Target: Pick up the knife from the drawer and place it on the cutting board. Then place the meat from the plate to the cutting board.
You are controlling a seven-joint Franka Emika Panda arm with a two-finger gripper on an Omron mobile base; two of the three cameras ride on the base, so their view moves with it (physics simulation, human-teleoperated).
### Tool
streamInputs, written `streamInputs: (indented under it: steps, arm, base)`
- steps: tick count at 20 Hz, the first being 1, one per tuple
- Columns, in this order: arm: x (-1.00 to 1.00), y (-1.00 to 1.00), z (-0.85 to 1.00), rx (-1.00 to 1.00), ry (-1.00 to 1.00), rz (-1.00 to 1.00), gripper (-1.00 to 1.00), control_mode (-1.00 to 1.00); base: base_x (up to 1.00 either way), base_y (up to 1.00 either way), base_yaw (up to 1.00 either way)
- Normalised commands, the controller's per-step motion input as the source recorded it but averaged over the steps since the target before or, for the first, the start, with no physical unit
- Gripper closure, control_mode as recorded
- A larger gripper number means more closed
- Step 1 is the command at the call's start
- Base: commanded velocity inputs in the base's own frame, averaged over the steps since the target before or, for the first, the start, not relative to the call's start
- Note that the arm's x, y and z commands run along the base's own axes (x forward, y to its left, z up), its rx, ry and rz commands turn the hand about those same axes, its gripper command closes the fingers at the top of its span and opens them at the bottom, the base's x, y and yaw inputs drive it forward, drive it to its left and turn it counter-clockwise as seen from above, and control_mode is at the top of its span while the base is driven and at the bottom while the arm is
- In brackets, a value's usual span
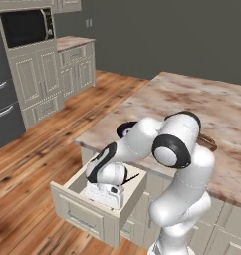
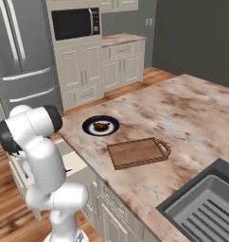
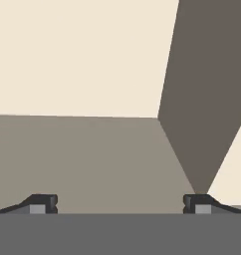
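Observation:
The drawer [image 1: 82, 211] stands pulled out under the island counter, and my hand reaches down inside it. My gripper [image 3: 120, 205] is open: its fingertips [image 3: 43, 204] stand wide apart over the pale drawer floor with nothing between them. A thin dark sliver by my wrist looks like the knife [image 1: 133, 178]; its handle is hidden. The cutting board [image 2: 137, 152] lies bare on the counter, handle to the right. Behind it sits the navy-rimmed plate [image 2: 89, 127] with the meat [image 2: 101, 126] in its centre.
The drawer's shadowed walls [image 3: 207, 99] close in around the hand. A sink [image 2: 206, 210] is set into the counter [image 2: 182, 108] at the near right. Cream cabinets, a microwave [image 2: 74, 22] and a fridge [image 2: 22, 56] line the far wall across the wooden floor.

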Motion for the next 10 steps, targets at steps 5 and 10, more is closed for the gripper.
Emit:
streamInputs:
  steps: [5,10]
  arm:
    - [-0.75,0.06,0.00,0.00,-0.12,-0.01,-1.00,-1.00]
    - [0.16,-0.09,0.15,0.00,-0.05,-0.04,-1.00,-1.00]
  base:
    - [0.00,0.00,0.00]
    - [0.00,0.00,0.00]
